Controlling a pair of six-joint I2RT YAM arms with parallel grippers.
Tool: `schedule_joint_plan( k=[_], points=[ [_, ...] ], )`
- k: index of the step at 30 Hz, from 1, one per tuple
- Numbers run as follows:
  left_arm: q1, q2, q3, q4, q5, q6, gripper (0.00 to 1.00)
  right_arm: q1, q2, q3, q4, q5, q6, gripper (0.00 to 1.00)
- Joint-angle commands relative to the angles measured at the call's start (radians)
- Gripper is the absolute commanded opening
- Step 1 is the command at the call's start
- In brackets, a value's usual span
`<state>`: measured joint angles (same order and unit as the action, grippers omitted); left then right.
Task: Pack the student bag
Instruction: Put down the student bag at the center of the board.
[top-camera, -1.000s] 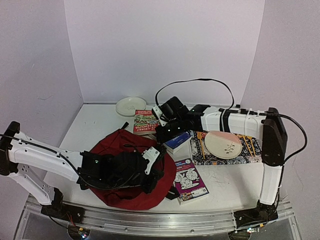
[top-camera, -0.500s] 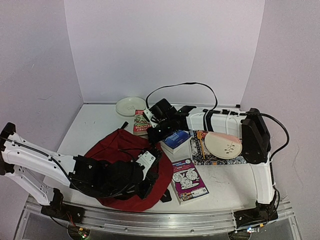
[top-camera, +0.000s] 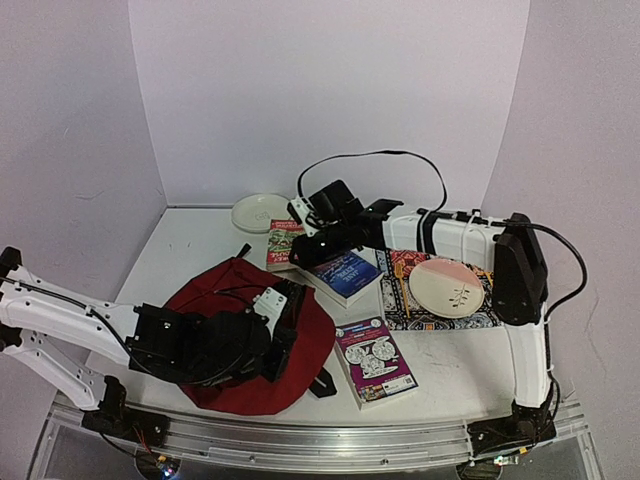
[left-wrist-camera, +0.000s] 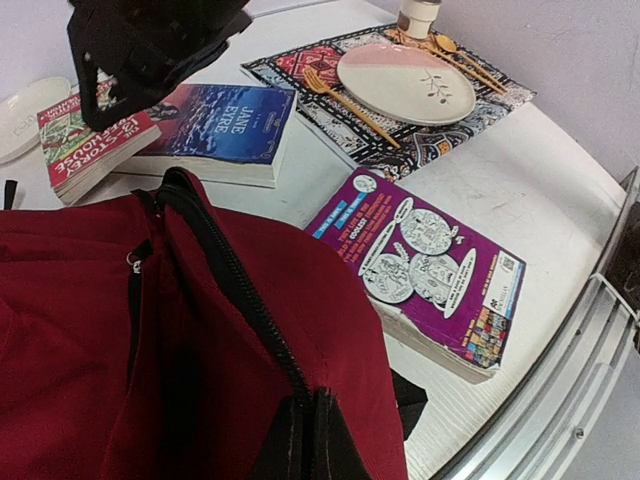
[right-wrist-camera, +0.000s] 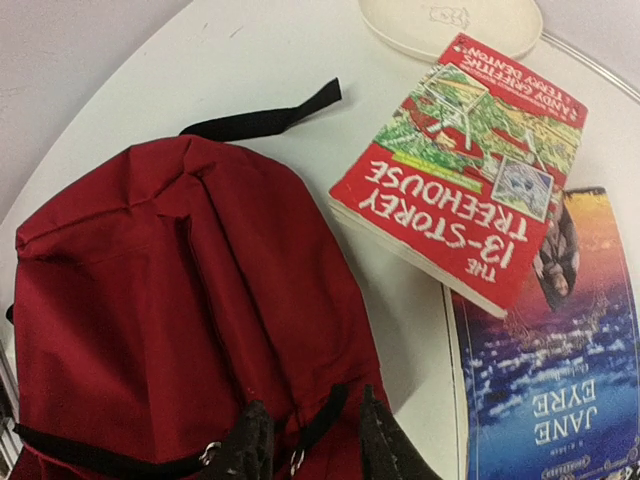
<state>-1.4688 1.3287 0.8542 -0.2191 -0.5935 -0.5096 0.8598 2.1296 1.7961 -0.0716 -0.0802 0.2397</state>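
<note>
**Step in hand (judged): hold the bag mouth open and load a book.**

The dark red soft fabric backpack (top-camera: 220, 285) lies on the near-left part of the white surface (top-camera: 190, 245), with its zip edge towards the books. The left end effector (left-wrist-camera: 308, 445) is fully closed, pinching the fabric at the black zip. The right end effector (right-wrist-camera: 315, 455) hovers over the far edge of the backpack, jaws partly apart, gripping nothing.

Procedure:
1. Hold the zip edge raised and taut with the left end effector so that the mouth gapes towards the books.
2. Take the red paperback (right-wrist-camera: 460, 170) first. It lies tilted, one edge resting on the blue hardback-style book (left-wrist-camera: 225, 120), so a finger can pass beneath it.
3. Insert the book spine first. Avoid snagging the loose black straps.

Inventory:
- Backpack: one.
- Books: three. The third is the purple illustrated book (left-wrist-camera: 420, 260), just beside the backpack.
- Plates: two, a pink-and-cream plate (left-wrist-camera: 405, 80) and a small white dish (right-wrist-camera: 450, 20).
- Patterned placemat (left-wrist-camera: 440, 145): one.
- Gold fork (left-wrist-camera: 350, 100): one. The other cutlery beyond the plate cannot be counted.
</note>
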Motion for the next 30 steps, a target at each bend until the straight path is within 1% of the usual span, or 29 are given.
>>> schedule_joint_plan(
  k=[1,6,8,9,10,12,17,19,21,26,30],
  points=[
    [0.058,0.070,0.059,0.027,0.022,-0.024,0.01,-0.008,-0.201,-0.096,0.005,0.048,0.035,0.40],
    [0.109,0.140,0.121,0.061,0.088,-0.022,0.07,-0.009,-0.341,-0.275,0.004,0.079,0.109,0.57],
    [0.110,0.177,0.152,0.076,0.134,-0.007,0.15,-0.009,-0.387,-0.354,0.004,0.104,0.166,0.63],
    [0.111,0.198,0.168,0.082,0.159,-0.004,0.22,-0.009,-0.408,-0.396,0.004,0.103,0.187,0.64],
    [0.110,0.211,0.179,0.086,0.177,-0.005,0.27,-0.009,-0.428,-0.431,0.003,0.095,0.210,0.65],
    [0.111,0.230,0.191,0.092,0.200,-0.016,0.33,-0.009,-0.459,-0.491,0.005,0.057,0.268,0.66],
    [0.118,0.191,0.179,0.092,0.202,-0.049,0.54,-0.007,-0.515,-0.591,0.023,-0.021,0.361,0.69],
    [0.126,0.157,0.164,0.089,0.198,-0.076,0.63,0.000,-0.526,-0.611,0.037,-0.056,0.397,0.73],
    [0.137,0.114,0.142,0.078,0.195,-0.101,0.69,0.012,-0.531,-0.622,0.048,-0.078,0.421,0.76],
    [0.159,0.036,0.114,-0.035,0.186,-0.190,0.78,0.046,-0.513,-0.629,0.064,-0.119,0.474,0.80],
    [0.181,0.009,0.085,-0.101,0.229,-0.243,0.83,0.066,-0.480,-0.620,0.090,-0.128,0.495,0.83]
  ],
)
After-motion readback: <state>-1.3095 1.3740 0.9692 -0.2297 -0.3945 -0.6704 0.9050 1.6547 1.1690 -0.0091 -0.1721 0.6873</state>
